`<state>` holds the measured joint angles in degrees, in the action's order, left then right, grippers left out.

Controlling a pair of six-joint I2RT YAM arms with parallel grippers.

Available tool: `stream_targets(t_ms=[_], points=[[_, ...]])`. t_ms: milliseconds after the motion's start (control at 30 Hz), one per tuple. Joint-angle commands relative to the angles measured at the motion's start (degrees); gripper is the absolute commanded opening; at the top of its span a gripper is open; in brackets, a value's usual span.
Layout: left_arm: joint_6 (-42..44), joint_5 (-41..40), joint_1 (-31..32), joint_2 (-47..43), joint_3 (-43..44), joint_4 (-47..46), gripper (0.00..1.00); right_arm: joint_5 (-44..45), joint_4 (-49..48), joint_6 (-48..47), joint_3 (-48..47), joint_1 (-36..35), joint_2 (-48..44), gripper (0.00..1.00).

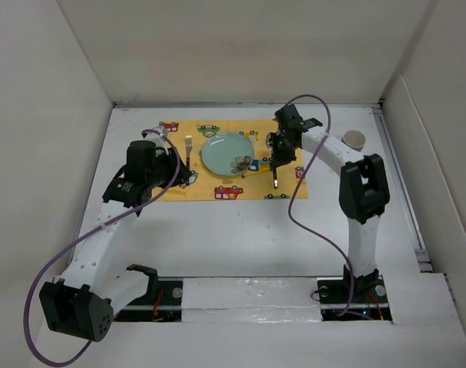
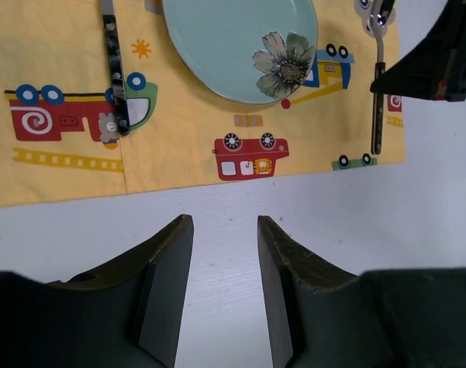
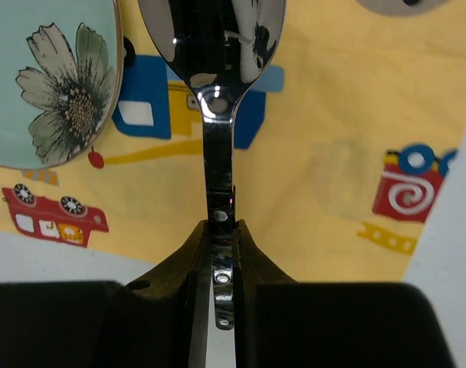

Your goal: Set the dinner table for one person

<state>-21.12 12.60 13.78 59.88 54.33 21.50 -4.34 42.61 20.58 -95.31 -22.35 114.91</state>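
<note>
On the white dinner table (image 1: 241,230) lies a yellow car-print placemat (image 1: 233,161) with a pale blue flowered plate (image 1: 225,152) in its middle. A fork (image 1: 188,146) with a dark patterned handle (image 2: 114,77) lies left of the plate. My right gripper (image 3: 220,230) is shut on the black handle of a spoon (image 3: 210,31), which is right of the plate (image 3: 49,77) just over the mat. My left gripper (image 2: 224,221) is open and empty over bare table, just off the mat's near edge (image 2: 179,180). The spoon (image 2: 377,100) also shows in the left wrist view.
A small tan cup (image 1: 355,139) stands on the table to the right of the mat, behind the right arm. White panels wall the table at the left, back and right. A purple cable (image 1: 294,207) loops from the right arm over the table.
</note>
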Motion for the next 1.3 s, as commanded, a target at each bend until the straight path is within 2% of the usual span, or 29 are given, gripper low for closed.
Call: stream_targets(t_ms=[0,167,367,667,733,767,867,933,1033,1100,1133,1233,1267], points=[[0.1,-2.5,-0.1,-3.4,0.6,3.1,0.36,-3.9,1.6,-3.7,-8.3,-0.9,4.0,0.00],[-2.2,-4.3,-0.1,-5.7,-1.5,4.3,0.36,-4.5,0.7,-1.3,-12.4,-1.5,10.1,0.00],[-3.4,-4.3,-0.1,-5.8,-2.2,4.1,0.36,-5.5,-0.7,1.0,-12.8,-0.3,12.4,0.00],[-4.1,-4.4,-0.1,-4.7,-2.0,3.5,0.36,-1.8,-0.2,1.8,-14.6,-0.3,15.2,0.01],[-4.0,-5.0,-0.1,-4.4,-2.0,3.5,0.36,-0.8,-0.2,2.1,-14.6,-0.3,15.0,0.08],[-4.1,-5.4,-0.1,-4.4,-1.9,3.4,0.36,-0.3,0.0,2.1,-14.4,-0.3,14.5,0.19],[-3.9,-7.6,-0.1,-4.8,-1.7,3.6,0.36,0.0,0.0,1.9,-14.2,-0.9,12.7,0.35],[-3.5,-7.9,-0.1,-4.5,-1.3,3.4,0.37,0.6,0.1,1.7,-14.4,-0.9,11.6,0.39],[-3.1,-7.4,-0.1,-3.5,-0.6,2.9,0.37,0.8,0.4,1.7,-14.6,0.5,8.5,0.51],[-3.0,-6.5,-0.1,-2.6,-0.4,1.9,0.36,0.6,1.6,1.6,-14.8,1.9,5.3,0.54],[-3.0,-6.1,-0.1,-2.4,-0.3,1.5,0.36,0.9,1.6,1.7,-14.1,2.0,3.8,0.54],[-2.9,-5.0,-0.1,-1.5,-0.3,0.3,0.35,3.3,-2.0,2.4,-7.6,5.5,-4.8,0.03],[-2.8,-4.7,-0.1,-1.3,-0.4,0.0,0.34,4.0,-3.0,2.7,-5.4,6.9,-7.1,0.00]])
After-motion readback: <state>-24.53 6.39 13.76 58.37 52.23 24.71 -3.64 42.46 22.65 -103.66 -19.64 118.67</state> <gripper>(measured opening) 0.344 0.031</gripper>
